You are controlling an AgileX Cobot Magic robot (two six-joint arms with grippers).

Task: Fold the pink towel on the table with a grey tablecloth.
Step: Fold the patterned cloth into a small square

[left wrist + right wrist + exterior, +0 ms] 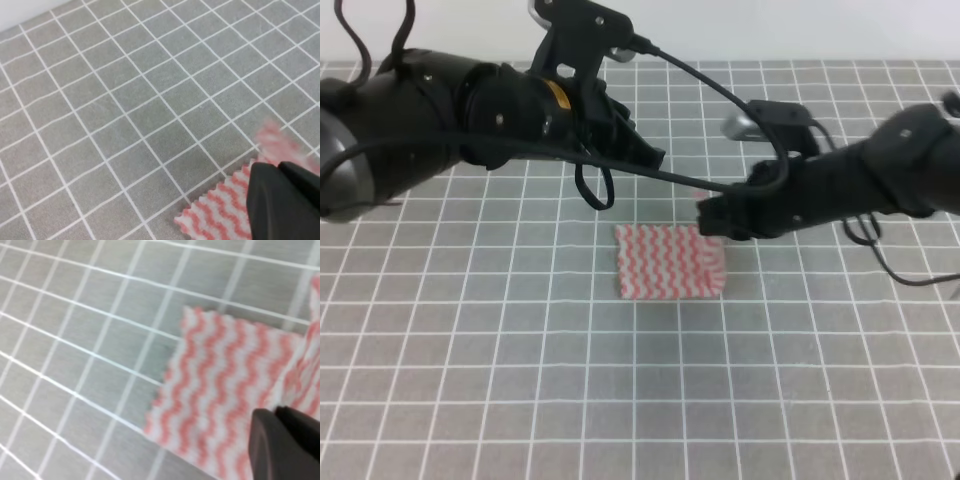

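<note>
Exterior high: right pincer [712,220] at pink towel [665,263] top-right corner on grey-clothed table [470,380], grip unclear; left pincer [645,155] aloft, state unclear.

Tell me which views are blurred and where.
Exterior high: sharp except for the blurred right arm, lighting even, no glare. Left wrist: grid crisp, but the raised towel corner is smeared. Right wrist: soft all over, towel stripes and the dark claw edge both fuzzy.

Under me stretched the table with a grey tablecloth [520,380], printed with a grid of thin white lines. The pink towel [665,262] lay flat on it near the middle, folded small, its right edge slightly rumpled.
</note>
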